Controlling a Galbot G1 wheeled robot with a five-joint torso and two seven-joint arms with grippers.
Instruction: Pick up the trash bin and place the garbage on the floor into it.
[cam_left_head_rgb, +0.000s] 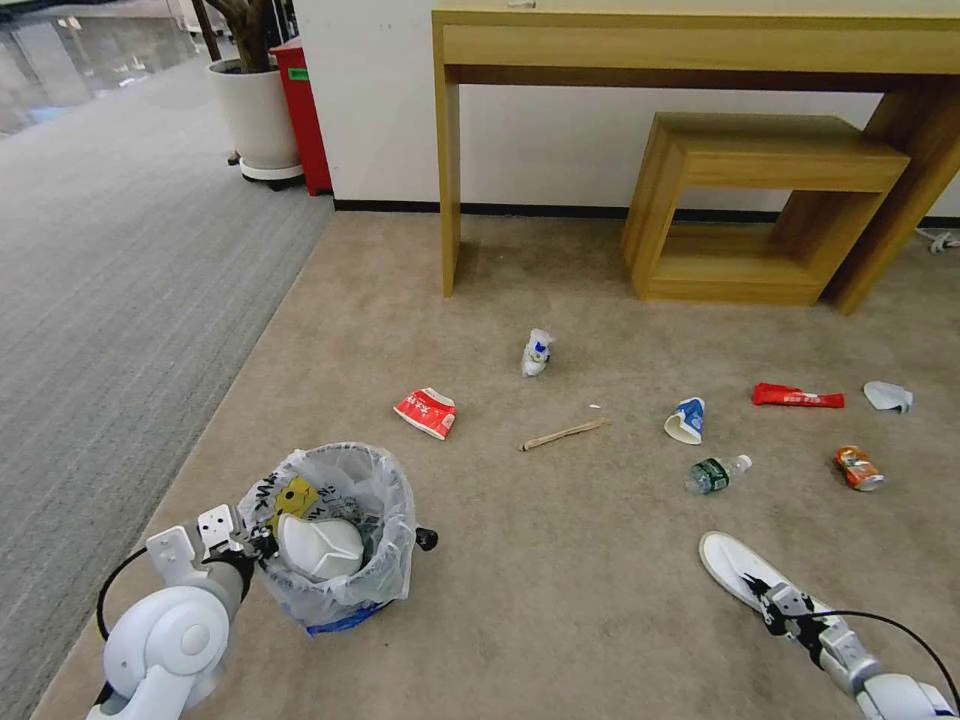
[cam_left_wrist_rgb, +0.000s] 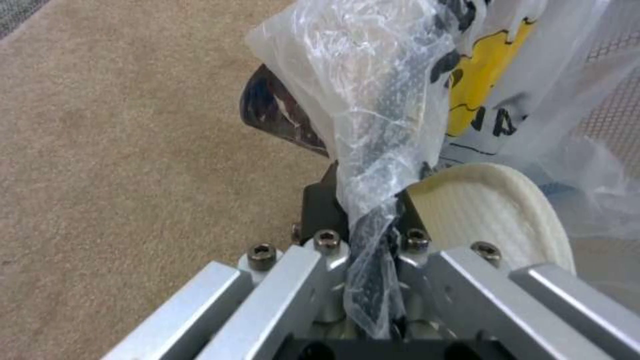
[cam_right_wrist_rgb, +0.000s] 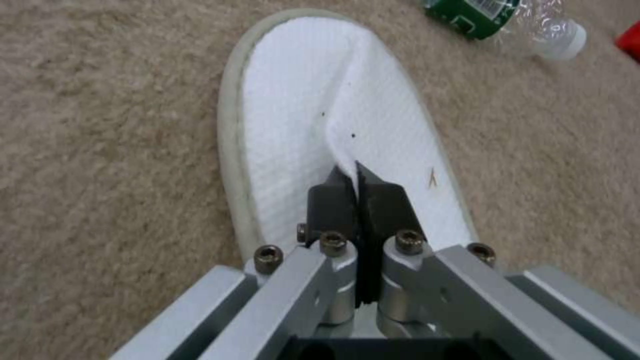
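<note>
The trash bin, lined with a crinkly white bag, is at the lower left with one white slipper inside it. My left gripper is shut on the bin's bagged rim. At the lower right my right gripper is shut on the strap edge of a second white slipper lying on the beige floor. Other garbage lies ahead: red-white carton, crumpled white plastic wrapper, wooden stick, blue-white cup, green bottle, red wrapper, orange can, white tissue.
A wooden desk and a low wooden stool stand against the far wall. Grey ribbed carpet runs along the left, with a white plant pot and a red box at its far end.
</note>
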